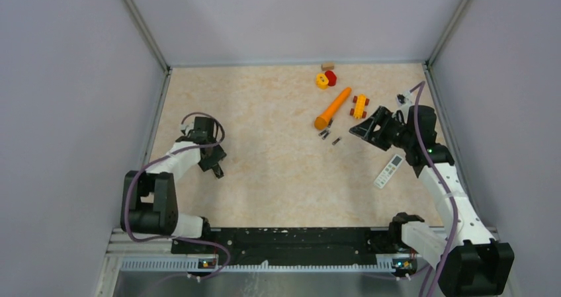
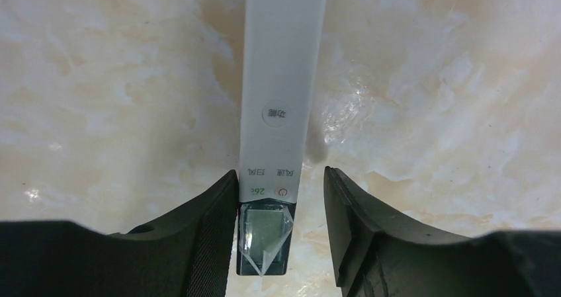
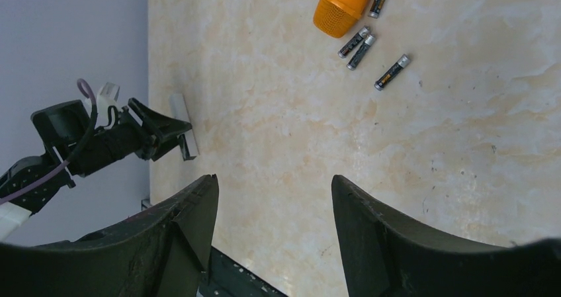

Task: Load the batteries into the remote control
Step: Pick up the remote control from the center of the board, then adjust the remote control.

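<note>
Remote control [image 2: 283, 79]: slim matte white bar | left claw [image 2: 279, 175] half-spread astride it | right claw [image 3: 272, 179] spread, empty | batteries [image 3: 354, 42]: tiny cylinders

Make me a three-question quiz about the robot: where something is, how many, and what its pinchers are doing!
1. Where is the slim white remote? A between the left jaws B between the right jaws C nowhere in view
2. How many batteries show in the right wrist view? A two B four C seven
3. The right jaws are: A open, nothing between them B shut tight C shut on the remote
Answers: 1 A, the left wrist view shows it there. 2 B, four lie loose. 3 A, a wide gap separates them.
</note>
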Available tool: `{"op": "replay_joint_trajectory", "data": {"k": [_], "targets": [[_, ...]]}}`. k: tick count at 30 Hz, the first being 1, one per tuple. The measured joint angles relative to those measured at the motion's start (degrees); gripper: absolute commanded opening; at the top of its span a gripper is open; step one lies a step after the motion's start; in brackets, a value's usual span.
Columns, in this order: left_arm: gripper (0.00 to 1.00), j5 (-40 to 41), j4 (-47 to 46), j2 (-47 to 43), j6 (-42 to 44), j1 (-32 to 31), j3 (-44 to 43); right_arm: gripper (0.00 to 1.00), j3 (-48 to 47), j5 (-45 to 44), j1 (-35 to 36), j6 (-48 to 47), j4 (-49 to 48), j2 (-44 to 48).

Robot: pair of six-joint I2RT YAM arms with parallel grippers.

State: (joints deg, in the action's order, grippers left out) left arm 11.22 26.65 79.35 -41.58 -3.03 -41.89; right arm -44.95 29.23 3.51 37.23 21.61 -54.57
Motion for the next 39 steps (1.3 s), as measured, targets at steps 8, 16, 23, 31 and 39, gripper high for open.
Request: {"op": "replay_joint_trajectory", "data": {"k": [8, 16, 23, 31, 39], "targets": [[0.06, 2.62, 0.92, 4.07, 1.6, -3.28, -1.79, 0.64, 0.35, -0.04, 0.0, -0.04, -0.04, -0.09], [0.0, -4.68, 1.42, 3.56, 5.6, -7.89, -4.24, 0.69, 2.27, 2.73, 0.26, -1.46, -2.19, 0.02], [0.0, -29.03, -3.13, -1.51, 12.35, -12.48, -7.72, 0.9, 7.91, 5.01, 5.44, 3.43, -14.19, 0.46], [0.0, -54.77, -17.22, -11.76, 7.72, -15.13, -7.72, 0.94, 8.48, -0.81, 25.55, 15.17, -32.96, -4.02], [0.0, -69.96, -29.33, -11.98, -8.24, -16.22, -7.72, 0.93, 8.52, -4.61, 33.51, 25.62, -56.5, -13.44]]}}
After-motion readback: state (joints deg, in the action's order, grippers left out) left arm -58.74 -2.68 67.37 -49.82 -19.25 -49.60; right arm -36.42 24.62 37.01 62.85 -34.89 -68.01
